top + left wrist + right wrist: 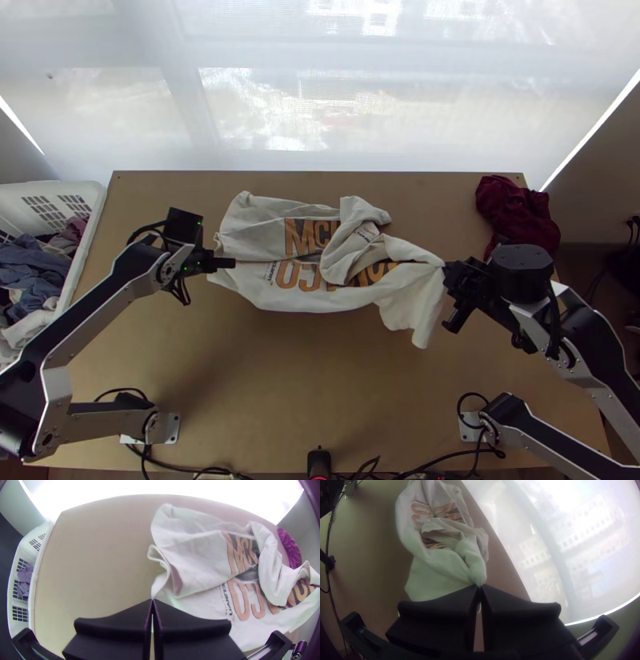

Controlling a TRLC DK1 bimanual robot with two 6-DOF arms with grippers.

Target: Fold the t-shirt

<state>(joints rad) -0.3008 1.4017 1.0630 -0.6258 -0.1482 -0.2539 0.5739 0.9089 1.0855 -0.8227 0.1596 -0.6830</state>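
The white t-shirt (280, 298) with orange lettering lies bunched and creased across the table's middle, part of it folded over the print. My left gripper (227, 262) is at its left end in the top view; in the left wrist view the left gripper (152, 604) is shut on an edge of the shirt (200, 563). At the shirt's right end is my right gripper (448, 268). Seen in the right wrist view, the right gripper (480, 588) is shut on a gathered corner of the shirt (440, 570), from which the cloth stretches away and one flap hangs.
A dark red cloth (516, 212) lies at the table's back right corner. A white basket (92, 216) of clothes stands beyond the left edge. Bare tabletop (320, 368) spreads in front of the shirt. Cables and a small black device (319, 464) are at the near edge.
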